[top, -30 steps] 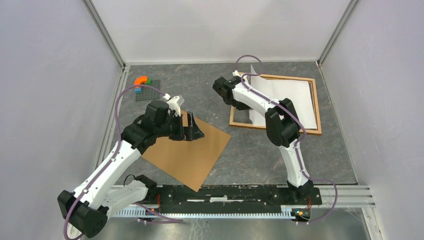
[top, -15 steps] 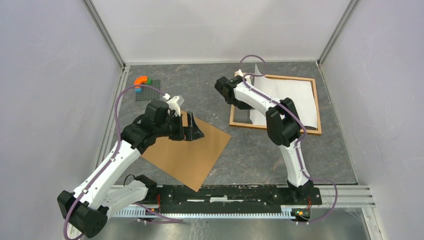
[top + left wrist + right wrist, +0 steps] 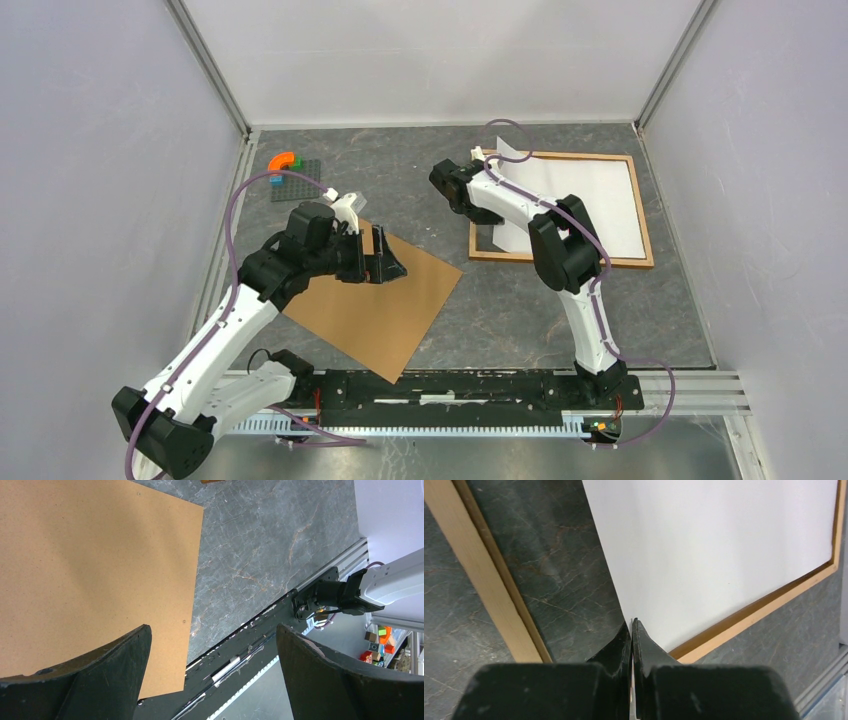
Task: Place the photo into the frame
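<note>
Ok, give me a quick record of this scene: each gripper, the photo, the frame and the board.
left gripper: open, above the board, holding nothing
right gripper: shut on a corner of the photo
photo: white sheet lying inside the frame, toward its right side
frame: flat on the table, bare table showing through its left part
board: flat on the table, apart from the frame

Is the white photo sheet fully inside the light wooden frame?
Not fully. The white sheet lies mostly within the light wooden frame, but the right hand, shut, pinches its edge, and bare table shows inside one moulding.
</note>
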Tool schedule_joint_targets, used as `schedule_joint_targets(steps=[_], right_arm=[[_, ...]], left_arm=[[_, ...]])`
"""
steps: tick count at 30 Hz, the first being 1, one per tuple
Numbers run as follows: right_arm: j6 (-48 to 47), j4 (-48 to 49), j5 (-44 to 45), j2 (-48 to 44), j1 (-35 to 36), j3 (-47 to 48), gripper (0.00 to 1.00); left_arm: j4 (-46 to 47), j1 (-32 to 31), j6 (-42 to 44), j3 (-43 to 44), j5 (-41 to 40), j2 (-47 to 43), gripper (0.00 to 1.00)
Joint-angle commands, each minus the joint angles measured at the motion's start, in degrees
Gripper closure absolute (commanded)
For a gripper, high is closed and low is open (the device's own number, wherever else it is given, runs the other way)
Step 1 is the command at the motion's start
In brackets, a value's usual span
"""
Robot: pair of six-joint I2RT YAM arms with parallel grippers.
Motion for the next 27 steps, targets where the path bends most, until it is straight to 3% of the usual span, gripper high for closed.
schedule_joint_targets(steps=[1, 20, 27], right_arm=[[-1.07, 3.98, -1.34, -3.38, -0.09, -0.42, 0.96], [-7.68, 6.64, 1.19, -4.43, -0.85, -5.28, 0.91], [-10.85, 9.35, -0.69, -5.42, -0.79, -5.97, 0.73]], left_arm=[[-0.25, -0.06, 2.35, 2.28, 1.01, -0.86, 0.00], [-0.07, -0.06, 1.99, 2.41, 1.16, -0.73, 0.00], [-0.10, -0.05, 1.93, 2.25, 0.82, -1.28, 0.00]])
